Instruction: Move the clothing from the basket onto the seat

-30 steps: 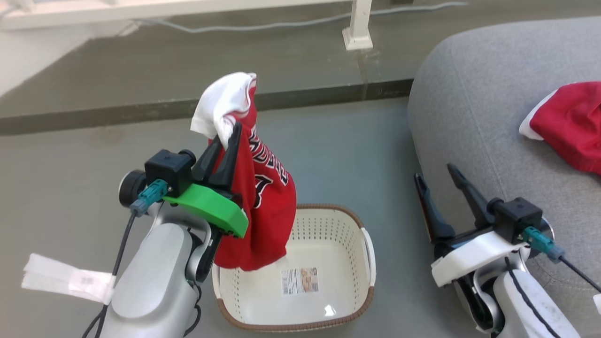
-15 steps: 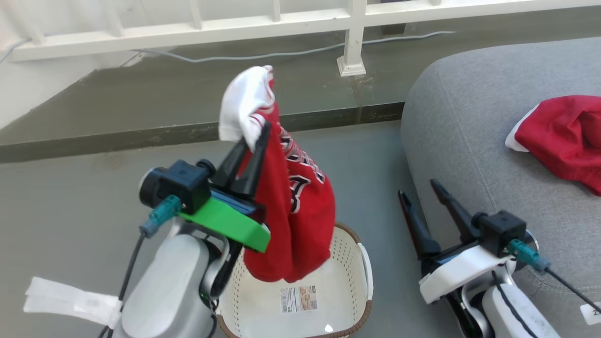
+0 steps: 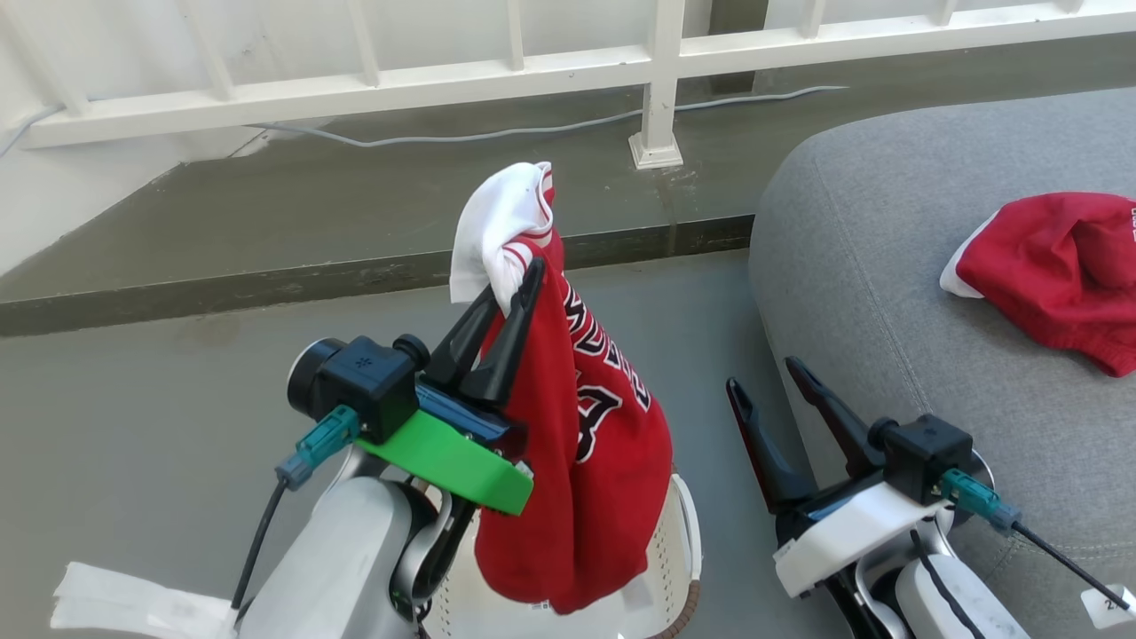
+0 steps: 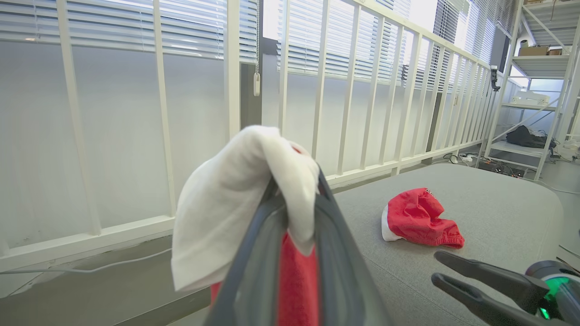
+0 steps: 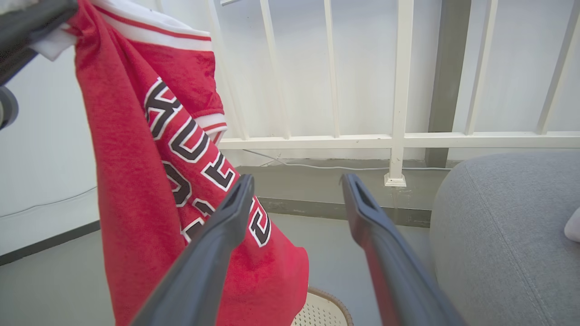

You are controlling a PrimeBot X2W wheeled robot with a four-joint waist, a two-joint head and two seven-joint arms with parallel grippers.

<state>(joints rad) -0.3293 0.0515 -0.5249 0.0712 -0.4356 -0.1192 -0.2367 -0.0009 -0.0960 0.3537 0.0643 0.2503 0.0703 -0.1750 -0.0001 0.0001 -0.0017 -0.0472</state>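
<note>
My left gripper (image 3: 519,284) is shut on the white-trimmed top of a red jersey (image 3: 586,444) with white and black lettering, which hangs down over the cream basket (image 3: 683,541). The jersey (image 5: 149,181) also hangs at the left of the right wrist view, and its white fold (image 4: 235,199) drapes over my fingers in the left wrist view. A second red garment (image 3: 1047,275) lies on the grey seat (image 3: 870,248) at the right. My right gripper (image 3: 763,377) stands open beside the seat's edge, holding nothing.
A white railing (image 3: 657,80) runs along the back, with a grey cable (image 3: 532,129) on the raised step behind a dark kerb (image 3: 222,288). White tape (image 3: 133,603) is stuck to my left arm's cable at lower left. Shelving (image 4: 539,81) stands beyond the seat.
My left gripper has lifted the jersey up and to the right, off the basket bottom. The head view has tilted, showing more railing and less basket. The right gripper has kept open.
</note>
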